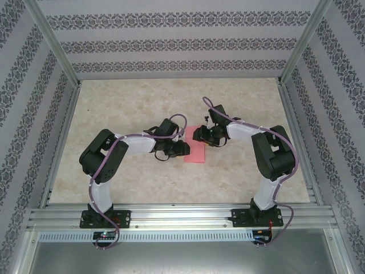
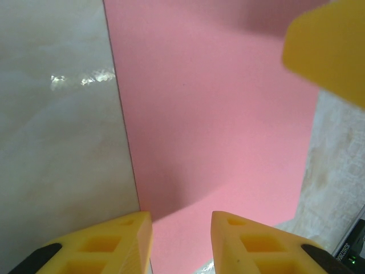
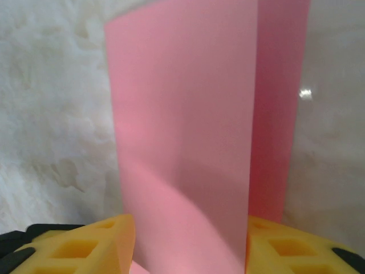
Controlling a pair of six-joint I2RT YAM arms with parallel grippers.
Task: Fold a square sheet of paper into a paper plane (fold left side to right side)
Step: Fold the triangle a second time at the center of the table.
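Left tool (image 2: 181, 220) stands part open, empty; right tool (image 3: 191, 222), part open, straddles the upcurled square sheet of paper (image 3: 182, 114). Edges must align before creasing.

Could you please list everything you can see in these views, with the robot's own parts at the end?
sheet of paper: one, salmon-pink, middle of the table between the grippers, one flap curling upward.
table: one, beige marbled, under everything.
walls: three, white with grey patterned bands, around the table.
frame rails: silver metal, along the near edge and up the corners.
left arm, right arm: white and black, purple cables, bases on the near rail.
left gripper: one, yellow fingers, open, over the paper's left side.
right gripper: one, yellow fingers, open, either side of the raised flap.
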